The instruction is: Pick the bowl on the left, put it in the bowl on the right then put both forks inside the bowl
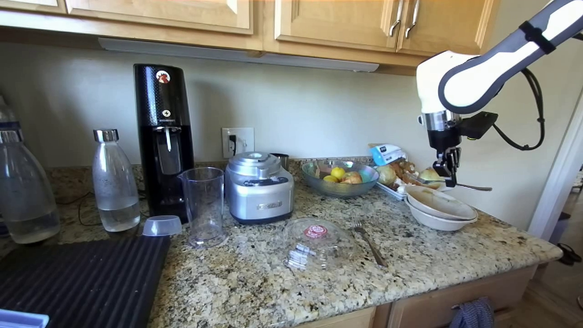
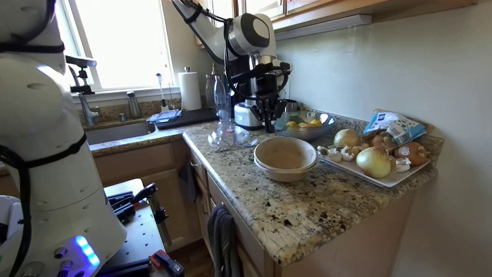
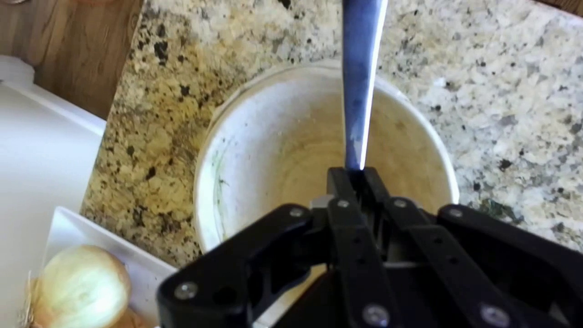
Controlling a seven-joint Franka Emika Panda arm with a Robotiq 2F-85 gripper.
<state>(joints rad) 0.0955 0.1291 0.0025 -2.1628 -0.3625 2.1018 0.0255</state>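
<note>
Okay, so on the counter [image 2: 307, 207] one bowl [image 2: 286, 154] already sits inside the other bowl [image 2: 285, 177]. Right above them is the gripper [image 3: 357, 178], and its fingers are clamped on a fork [image 3: 358, 82], held roughly level. Second fork [image 1: 372, 246] is just lying flat on the counter, apart from the bowls.
</note>
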